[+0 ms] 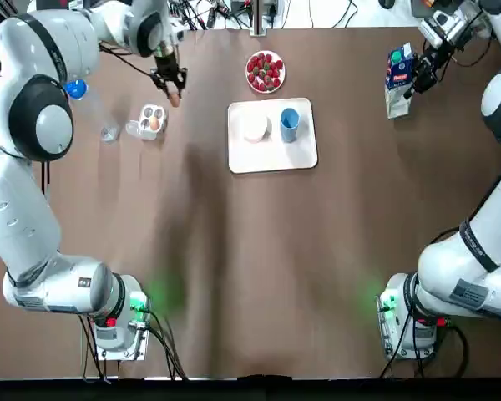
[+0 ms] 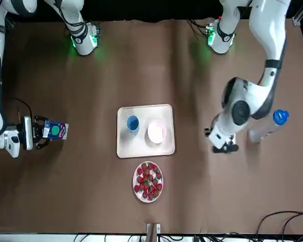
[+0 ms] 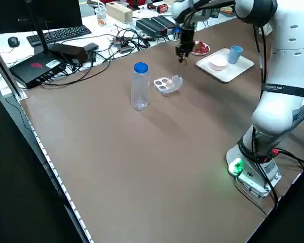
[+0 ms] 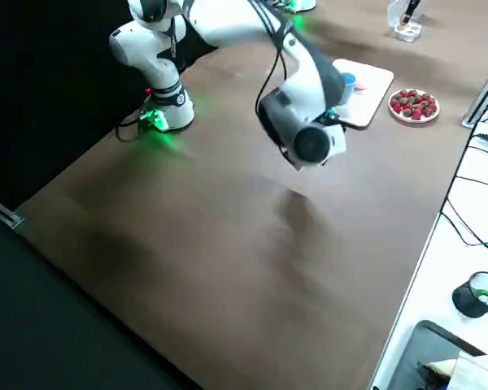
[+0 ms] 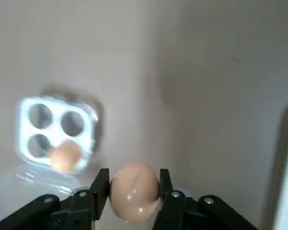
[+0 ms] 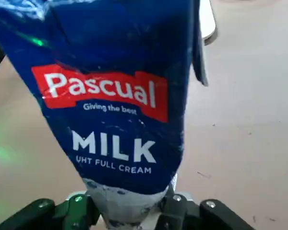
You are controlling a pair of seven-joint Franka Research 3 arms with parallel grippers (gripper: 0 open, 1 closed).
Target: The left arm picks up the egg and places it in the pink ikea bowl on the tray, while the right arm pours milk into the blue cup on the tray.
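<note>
Egg (image 5: 134, 190): pale brown, glossy; grasped between the left gripper (image 1: 174, 94) fingers, above the worktop (image 1: 275, 267) just beyond the clear egg box (image 1: 149, 124).
Milk carton (image 6: 120, 105): blue, red "Pascual" band; right gripper (image 1: 419, 77) fingers clenched on it, well right of the tray (image 1: 302, 155).
Tray: white, carries pink bowl (image 1: 255, 127) beside blue cup (image 1: 290, 123).
Worktop: brown; strawberry plate (image 1: 265, 72), blue-capped bottle (image 1: 92, 104).
Room: keyboard (image 3: 58, 34), cables.

White arms (image 1: 18, 213) carry black joint bands (image 1: 476, 242) and green-lit bases (image 1: 121, 322).
</note>
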